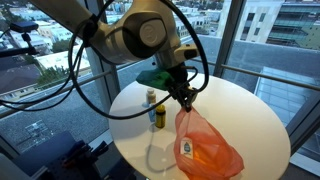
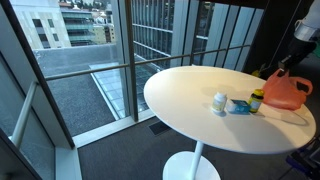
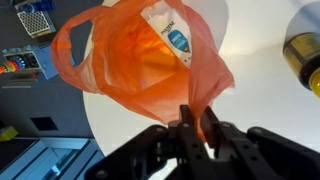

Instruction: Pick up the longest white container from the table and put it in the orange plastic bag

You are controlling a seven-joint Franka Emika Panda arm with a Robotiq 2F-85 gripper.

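1 orange plastic bag [image 3: 130, 70] between close-set jaws

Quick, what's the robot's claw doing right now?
The gripper is opening, letting go of the edge of the orange plastic bag.

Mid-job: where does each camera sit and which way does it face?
Exterior view: high, close to the arm, looking down on the table; arm and gripper cross the top.
Exterior view: lower, off to the side, looking across the table toward the windows; arm shows only at right edge.
Wrist view: looks down past the jaws at bottom.
Shared: all show the orange plastic bag.
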